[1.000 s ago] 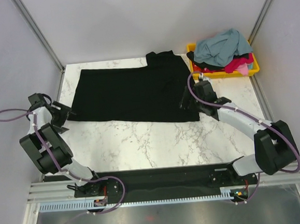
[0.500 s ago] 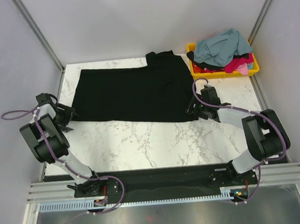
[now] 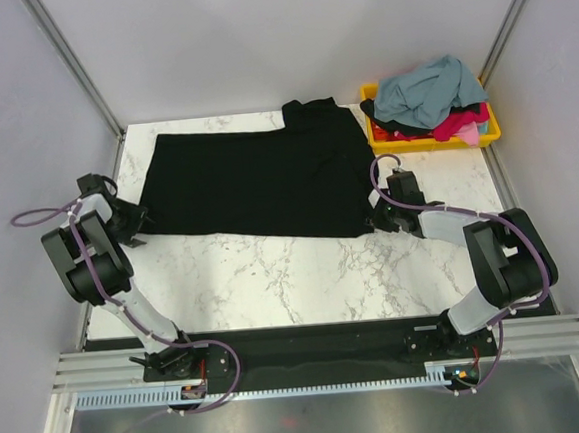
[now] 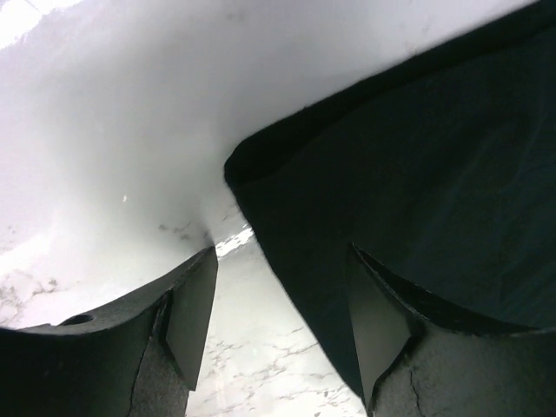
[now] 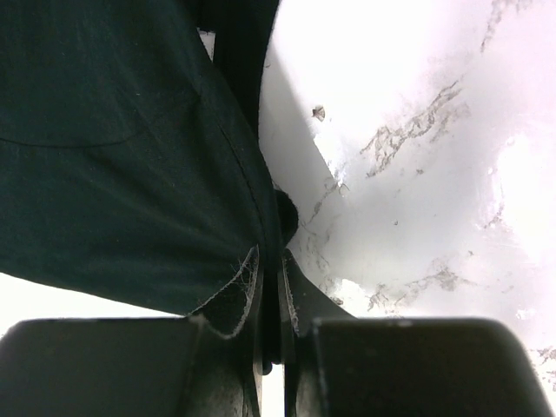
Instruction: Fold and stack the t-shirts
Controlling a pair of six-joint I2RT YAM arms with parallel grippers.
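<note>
Right gripper point(image 5: 272, 261) is pinched tight on the hem of the black t-shirt point(image 3: 257, 184) at its 4 o'clock corner, left gripper point(image 4: 282, 261) has jaws apart around the 8 o'clock corner, nothing gripped, both arms stretched low over the table point(image 3: 274, 268) where it lies flat.

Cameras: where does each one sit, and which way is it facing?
Top external: above and behind, looking down on table, shirt, bin; both arms show.
Left wrist: on that arm, facing shirt's corner; open left end effector shows.
Right wrist: on that arm, facing shirt's edge; right end effector grips it.
All share the shirt.
</note>
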